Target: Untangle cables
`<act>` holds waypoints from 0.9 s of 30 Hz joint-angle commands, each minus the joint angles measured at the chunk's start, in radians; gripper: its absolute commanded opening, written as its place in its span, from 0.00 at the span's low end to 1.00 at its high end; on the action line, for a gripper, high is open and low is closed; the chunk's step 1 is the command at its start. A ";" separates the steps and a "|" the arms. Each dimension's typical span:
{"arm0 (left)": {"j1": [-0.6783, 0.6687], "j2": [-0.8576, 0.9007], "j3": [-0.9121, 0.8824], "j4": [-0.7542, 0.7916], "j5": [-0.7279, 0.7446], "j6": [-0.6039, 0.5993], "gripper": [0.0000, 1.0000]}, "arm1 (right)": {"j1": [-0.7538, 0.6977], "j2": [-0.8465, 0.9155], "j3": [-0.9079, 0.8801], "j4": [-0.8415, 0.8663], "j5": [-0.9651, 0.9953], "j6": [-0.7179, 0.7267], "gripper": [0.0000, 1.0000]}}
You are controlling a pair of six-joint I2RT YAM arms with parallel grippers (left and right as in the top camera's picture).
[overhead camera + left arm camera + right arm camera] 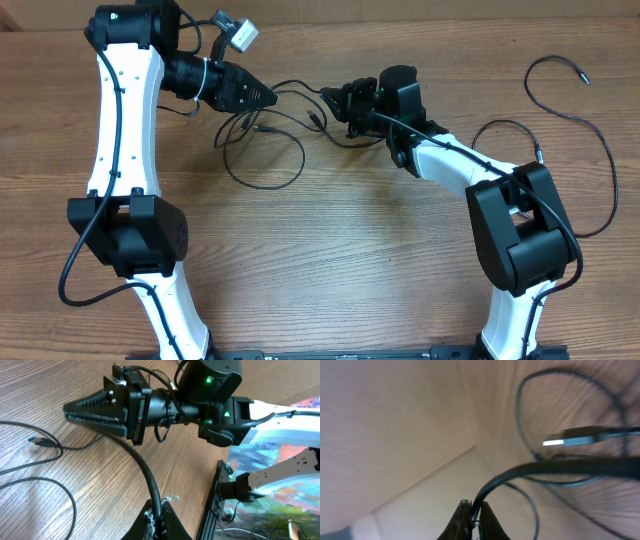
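Observation:
Several thin black cables (262, 140) lie in tangled loops on the wood table between the two grippers. My left gripper (264, 96) is shut on one black cable; in the left wrist view the jaws (161, 512) pinch the cable (146, 471), which runs up toward the right gripper (95, 410). My right gripper (333, 101) is shut on a cable too; in the right wrist view the jaws (474, 510) clamp a cable (520, 472) that arcs to the right. A USB plug (570, 439) hangs close by, and a blue-tipped plug (37, 441) lies on the table.
A separate long black cable (585, 115) lies in a loose curve at the far right of the table, apart from the tangle. The arm bases stand at the front edge, left (130, 235) and right (520, 235).

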 commanded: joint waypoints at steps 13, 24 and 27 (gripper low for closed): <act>-0.008 -0.004 0.021 0.000 0.033 0.037 0.04 | 0.000 -0.034 0.003 -0.045 0.057 -0.237 0.23; -0.008 -0.004 0.021 -0.002 0.048 0.037 0.04 | 0.005 -0.034 0.003 -0.039 0.026 -0.097 0.64; -0.008 -0.004 0.021 -0.003 0.074 0.037 0.04 | 0.005 -0.034 0.003 -0.037 0.027 -0.045 0.67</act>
